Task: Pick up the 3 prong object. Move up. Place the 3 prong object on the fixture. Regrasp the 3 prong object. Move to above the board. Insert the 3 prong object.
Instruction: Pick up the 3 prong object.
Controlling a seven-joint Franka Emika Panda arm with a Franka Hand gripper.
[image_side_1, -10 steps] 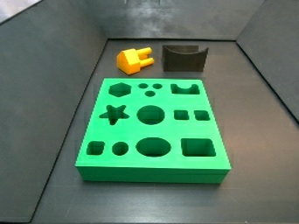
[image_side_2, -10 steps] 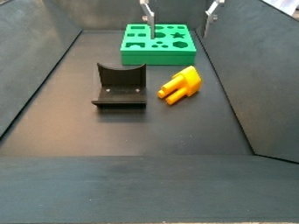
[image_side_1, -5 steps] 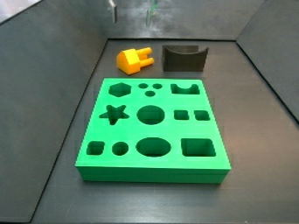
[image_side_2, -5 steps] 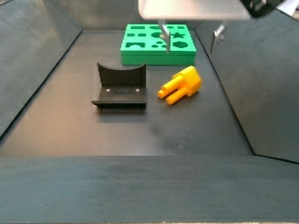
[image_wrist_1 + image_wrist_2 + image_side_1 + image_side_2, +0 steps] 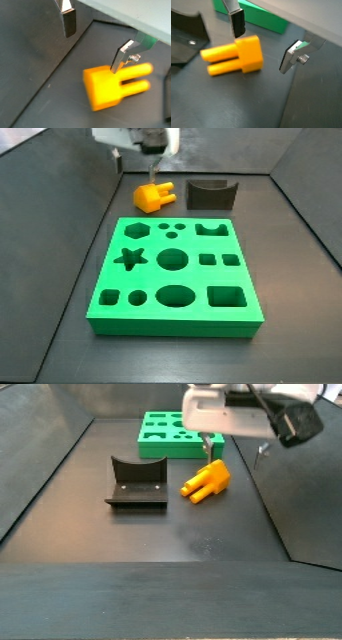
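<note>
The orange-yellow 3 prong object (image 5: pixel 154 196) lies on the dark floor beside the fixture (image 5: pixel 211 194), behind the green board (image 5: pixel 174 275). It also shows in a side view (image 5: pixel 206 481) with the fixture (image 5: pixel 135 483) and the board (image 5: pixel 178 434). My gripper (image 5: pixel 231 446) hangs just above the piece, open and empty. In both wrist views the fingers (image 5: pixel 69 22) (image 5: pixel 236 23) stand wide apart over the piece (image 5: pixel 113 86) (image 5: pixel 234 55), with its block body near the gap between them.
Dark sloped walls (image 5: pixel 67 248) enclose the floor on both sides. The board's green edge (image 5: pixel 264 22) lies close behind the piece. The fixture's base (image 5: pixel 184 32) shows beside the prongs.
My gripper has come down from higher up to just over the orange piece. The piece, fixture and board have not moved.
</note>
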